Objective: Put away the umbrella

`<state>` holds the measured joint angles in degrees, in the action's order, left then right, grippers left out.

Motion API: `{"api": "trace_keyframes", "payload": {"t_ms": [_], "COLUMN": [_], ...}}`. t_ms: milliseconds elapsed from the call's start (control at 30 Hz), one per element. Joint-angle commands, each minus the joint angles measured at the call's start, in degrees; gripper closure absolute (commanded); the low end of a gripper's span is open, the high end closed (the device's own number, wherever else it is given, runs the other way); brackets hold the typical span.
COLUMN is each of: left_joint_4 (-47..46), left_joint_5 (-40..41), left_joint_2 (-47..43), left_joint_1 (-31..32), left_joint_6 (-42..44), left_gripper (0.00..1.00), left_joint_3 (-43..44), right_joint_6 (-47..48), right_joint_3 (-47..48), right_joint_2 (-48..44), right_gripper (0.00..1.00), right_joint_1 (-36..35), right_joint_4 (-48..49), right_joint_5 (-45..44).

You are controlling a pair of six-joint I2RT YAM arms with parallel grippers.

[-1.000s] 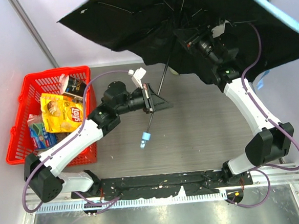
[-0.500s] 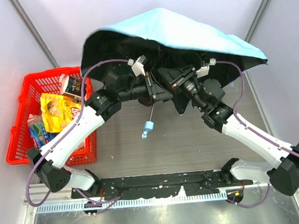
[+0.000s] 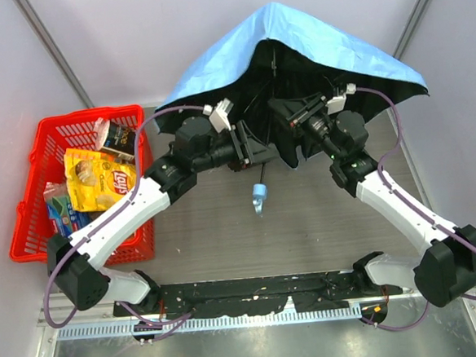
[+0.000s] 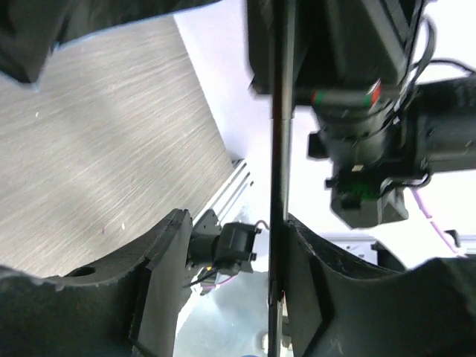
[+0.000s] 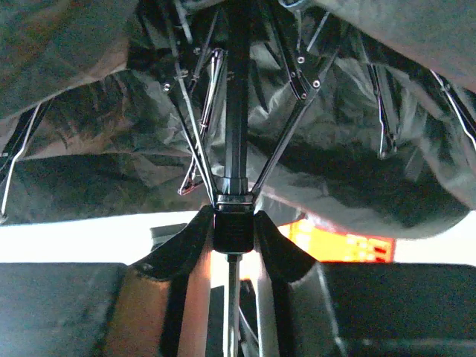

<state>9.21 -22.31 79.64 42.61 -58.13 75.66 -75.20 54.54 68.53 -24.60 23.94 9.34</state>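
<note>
The half-open umbrella (image 3: 294,44) hangs over the table's (image 3: 306,223) 12 o'clock end, handle (image 3: 259,198) pointing to 6, the right gripper (image 5: 234,223) clamped on its slider, the left gripper (image 4: 234,245) loosely open around the shaft (image 4: 277,149)

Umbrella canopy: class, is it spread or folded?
Half-folded: the umbrella canopy sags like a tent, fabric slack, ribs angled toward the shaft.
</note>
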Motion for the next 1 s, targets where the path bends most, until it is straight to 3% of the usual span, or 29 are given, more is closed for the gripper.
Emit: {"api": "trace_keyframes", "payload": {"t_ms": [0,100,300,367,567,633,767,800,900,967], "left_joint_4": [-4.8,-8.2,-3.7,-1.1,-0.6,-1.8,-3.7,-4.2,-7.1,-6.5], "left_joint_5": [-2.7,-3.2,-1.4,0.8,5.6,4.6,2.2,1.7,-1.6,-4.1], "left_joint_2": [-3.6,-3.8,0.0,1.3,3.1,3.3,2.3,1.3,-3.9,-8.3], "left_joint_1": [-0.3,0.5,0.8,0.5,0.4,0.4,1.2,1.7,2.0,2.0], "left_joint_6": [-0.7,-3.0,0.4,2.5,4.4,3.6,2.3,2.6,4.9,8.9], "left_gripper": [0.46,0.50,0.93,1.00,1.00,1.00,1.00,0.92,0.52,0.42], "left_joint_3": [-8.1,-11.1,-4.3,-0.3,5.4,4.4,1.0,-0.4,-6.7,-11.3], "right_joint_6": [-0.4,0.5,4.8,5.2,5.3,3.9,9.7,8.9,9.3,12.7], "right_joint_3": [4.3,5.6,4.6,2.0,-13.9,-13.9,-8.2,-7.6,-5.2,-1.6], "right_joint_2": [0.9,2.0,-0.1,-2.2,-10.3,-10.6,-9.7,-8.5,-5.4,-2.9], "right_gripper": [0.99,0.99,0.99,0.99,0.99,0.99,0.99,0.99,0.99,0.99], "right_joint_1": [4.0,4.3,4.1,2.8,-12.9,-12.8,-9.6,-7.1,-0.6,4.2], "right_joint_4": [7.3,7.5,3.2,2.6,3.2,5.9,1.4,2.7,6.5,6.6], "right_joint_5": [2.0,3.0,2.3,1.5,-9.2,-8.9,-10.2,-7.9,-1.4,4.8]}}
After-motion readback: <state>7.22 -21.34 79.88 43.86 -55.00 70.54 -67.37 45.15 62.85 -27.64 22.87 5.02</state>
